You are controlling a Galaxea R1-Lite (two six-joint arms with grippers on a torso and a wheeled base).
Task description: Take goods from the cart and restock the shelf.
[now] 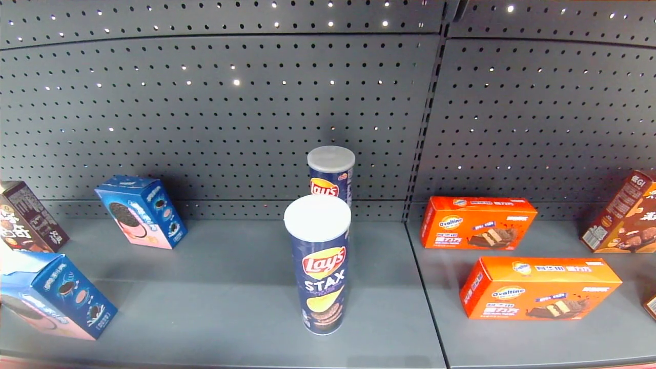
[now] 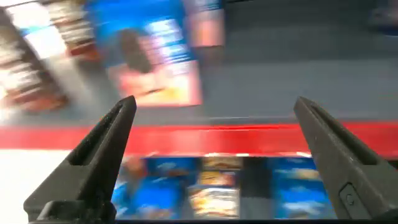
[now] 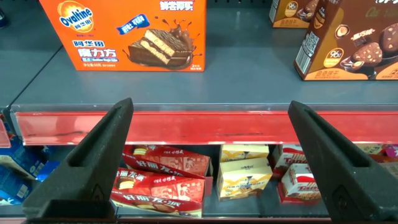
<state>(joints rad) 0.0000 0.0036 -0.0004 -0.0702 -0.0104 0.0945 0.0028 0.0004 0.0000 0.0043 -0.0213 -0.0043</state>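
Status: left end effector (image 2: 214,104) and right end effector (image 3: 209,104) released, empty. Best next: grasp stock squarely, set it at 9 o'clock of front chips canister (image 1: 319,261).

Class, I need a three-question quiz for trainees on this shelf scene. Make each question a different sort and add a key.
1. True or false: the front chip can and the rear chip can both stand upright, one behind the other.
2. Multiple choice: the nearer orange box lies where, relative to the cans? A) to the robot's left B) to the robot's right C) stacked on top of them.
3. Fill in the blank: the left gripper and the right gripper are both ____ and hold nothing.

Key: 1 true; 2 B; 3 open.
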